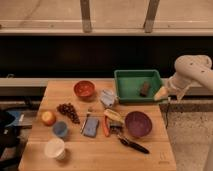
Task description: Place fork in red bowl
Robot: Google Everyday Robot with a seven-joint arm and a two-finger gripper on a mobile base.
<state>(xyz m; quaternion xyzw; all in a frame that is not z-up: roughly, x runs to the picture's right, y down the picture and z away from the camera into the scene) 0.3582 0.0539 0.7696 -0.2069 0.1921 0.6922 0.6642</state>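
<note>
The fork, slim and greyish, lies on the wooden table just left of the blue sponge. The red bowl sits at the back of the table, left of centre, roughly a bowl's width beyond the fork. My gripper hangs at the right end of the green bin, at the tip of the white arm that comes in from the right. It is far from both fork and bowl. It stands open and holds nothing.
The green bin holds a dark block. A purple bowl, a banana, an orange-red handled tool and a black-handled utensil lie right of the sponge. Grapes, a peach-coloured fruit, a blue cup and a white cup sit left.
</note>
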